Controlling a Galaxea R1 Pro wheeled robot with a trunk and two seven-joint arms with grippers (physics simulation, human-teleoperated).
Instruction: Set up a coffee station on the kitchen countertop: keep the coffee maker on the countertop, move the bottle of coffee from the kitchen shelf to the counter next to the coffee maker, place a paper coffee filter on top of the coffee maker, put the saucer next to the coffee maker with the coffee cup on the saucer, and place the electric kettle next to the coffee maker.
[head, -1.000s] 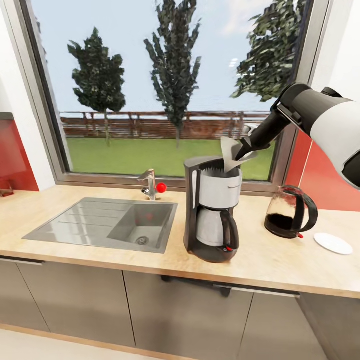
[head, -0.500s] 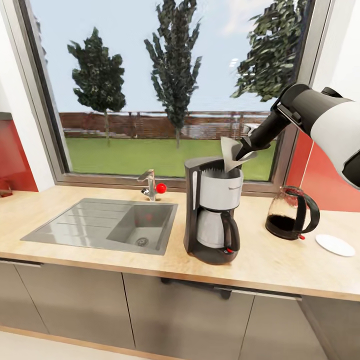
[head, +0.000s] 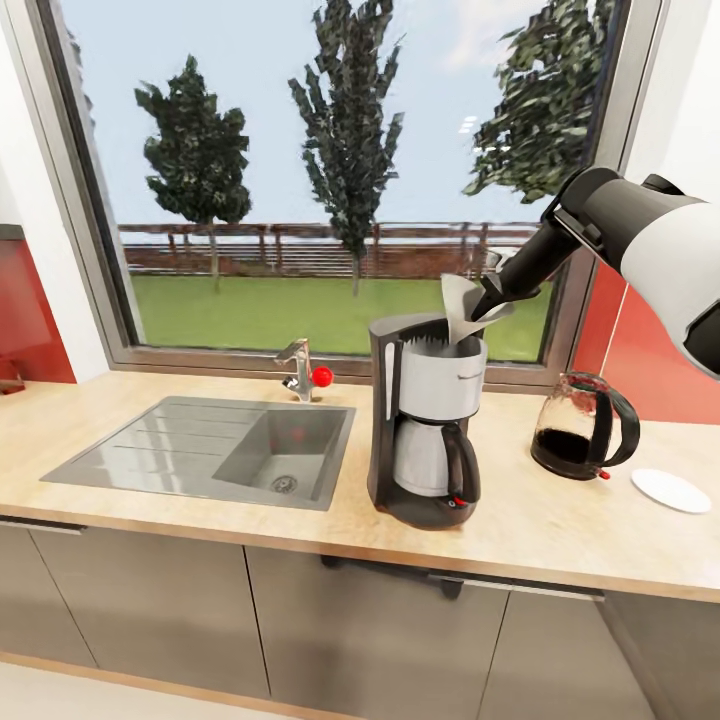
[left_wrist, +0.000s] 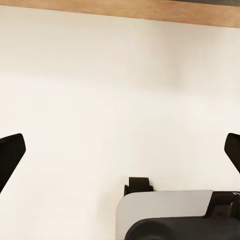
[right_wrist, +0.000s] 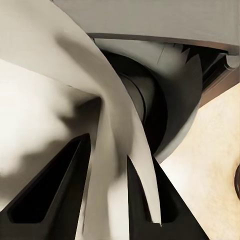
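The right gripper (head: 487, 303) pinches the paper coffee filter (head: 462, 307) just above the coffee maker (head: 424, 420). The left gripper (left_wrist: 120, 150) is wide open, holding nothing.

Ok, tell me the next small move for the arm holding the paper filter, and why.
Probably lower it a little, then let go. The right gripper pinches the paper filter just above the coffee maker, its lower edge at the open top. In the wrist view the basket's dark hollow lies right past the filter.
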